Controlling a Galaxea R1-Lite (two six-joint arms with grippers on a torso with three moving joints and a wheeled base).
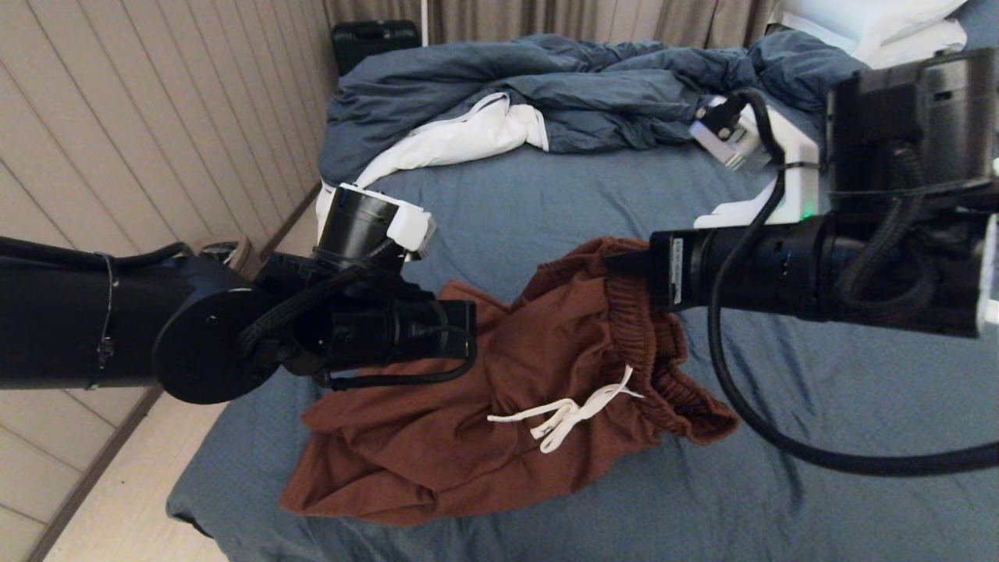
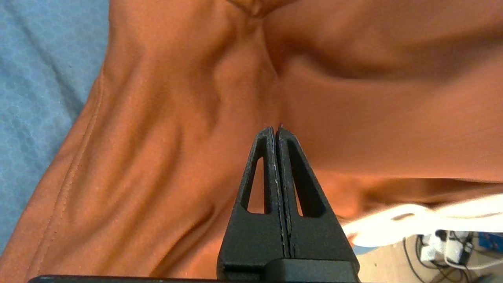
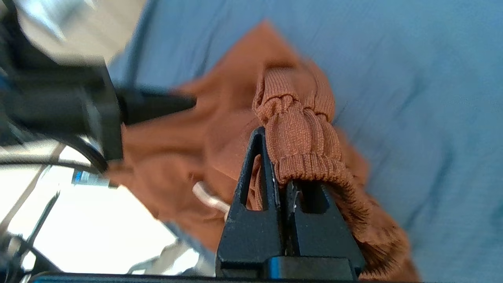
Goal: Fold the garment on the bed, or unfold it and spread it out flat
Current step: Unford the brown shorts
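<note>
So we're lifting the garment (image 1: 499,390) a little off the bed (image 1: 819,484) with the right gripper only, most of it still lying on the sheet. Our right gripper (image 3: 281,135) is clamping down on the ribbed waistband (image 3: 298,129), fabric bunching over the fingers. Our left gripper (image 2: 275,131) is empty above the leg fabric, fingers squeezed together. The white drawstring (image 1: 566,410) is dangling in front, and the duvet (image 1: 546,86) is lying rumpled behind.

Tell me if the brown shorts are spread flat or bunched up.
Bunched up. The shorts lie in rumpled folds on the bed, with the right gripper shut on the waistband and lifting it off the sheet.
</note>
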